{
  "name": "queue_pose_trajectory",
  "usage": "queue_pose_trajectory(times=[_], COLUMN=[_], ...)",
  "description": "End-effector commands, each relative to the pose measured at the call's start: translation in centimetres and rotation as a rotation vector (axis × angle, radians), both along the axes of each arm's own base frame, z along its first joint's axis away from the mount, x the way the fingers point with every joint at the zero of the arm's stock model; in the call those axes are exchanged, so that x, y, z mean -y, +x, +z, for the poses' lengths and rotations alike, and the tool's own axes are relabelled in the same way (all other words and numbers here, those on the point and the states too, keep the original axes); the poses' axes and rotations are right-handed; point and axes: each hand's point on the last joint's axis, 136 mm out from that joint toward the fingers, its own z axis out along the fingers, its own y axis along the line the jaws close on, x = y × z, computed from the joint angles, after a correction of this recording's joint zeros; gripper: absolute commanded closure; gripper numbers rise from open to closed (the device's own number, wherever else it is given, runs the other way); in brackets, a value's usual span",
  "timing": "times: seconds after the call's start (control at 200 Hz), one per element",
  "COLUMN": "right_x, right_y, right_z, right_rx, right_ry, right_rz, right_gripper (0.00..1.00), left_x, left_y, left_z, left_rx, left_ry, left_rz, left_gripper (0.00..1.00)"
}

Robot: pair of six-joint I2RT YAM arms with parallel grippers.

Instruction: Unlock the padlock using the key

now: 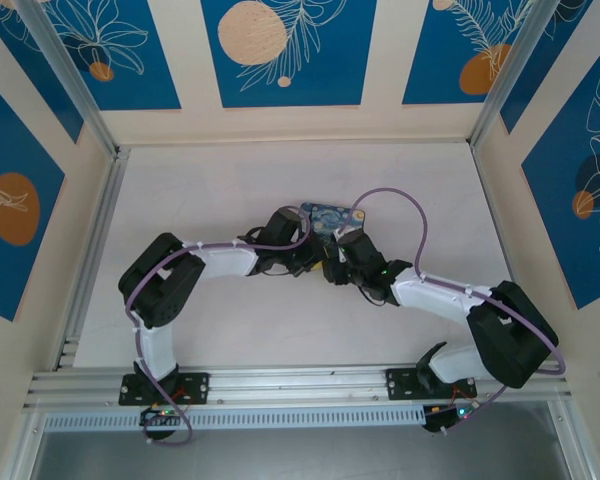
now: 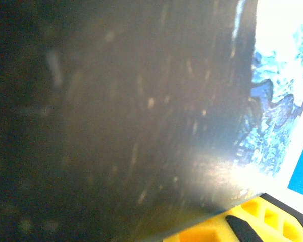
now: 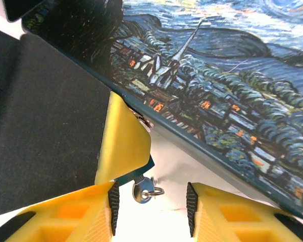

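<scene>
At the middle of the white table (image 1: 230, 330), by the near edge of the dark blue swirly-print box (image 1: 332, 220): tiny dark bluish padlock (image 3: 140, 174), peeping from under a yellow finger (image 3: 122, 143) of the closed left gripper (image 1: 308, 256), hold on it not certain. Just below, small greyish metal key (image 3: 141, 193) with ring, blade hidden, apparently pointing up into the padlock, centred between the parted, untouching jaws of the right gripper (image 3: 152, 200), plainly the nearer one. Likely next: pinch the key head and turn.
</scene>
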Motion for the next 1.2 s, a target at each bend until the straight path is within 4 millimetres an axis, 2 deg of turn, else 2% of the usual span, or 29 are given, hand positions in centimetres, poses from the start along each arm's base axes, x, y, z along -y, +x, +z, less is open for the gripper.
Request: queue_pose_trajectory(times=[0.0,0.37,0.635,1.015,1.19], right_x=[-0.4,0.2,0.3,-1.0,-1.2], right_y=[0.5,1.1,1.2,1.8,1.2], right_z=[-0.1,-1.1,-2.1,-2.3,-2.0], right_rx=[0.028,0.020,0.005,0.023,0.030], right_ry=[-0.004,-0.079,-0.094,-0.088,-0.092], right_rz=[0.023,-0.020,-0.045,-0.061,-0.054], right_gripper=[0.59,0.69,0.68,0.67,0.62], left_x=[0.0,0.3,0.2,0.3,0.2], left_y=[-2.1,-2.2,-2.2,-2.2,-2.2], left_z=[0.4,1.2,1.3,1.3,1.1], left_rx=[-0.085,-0.086,-0.083,-0.091,-0.094], left_ry=[0.001,-0.005,-0.007,-0.030,-0.025], left_rz=[-0.059,-0.082,-0.086,-0.080,-0.078], left_gripper=[1.00,1.00,1.00,1.00,1.00])
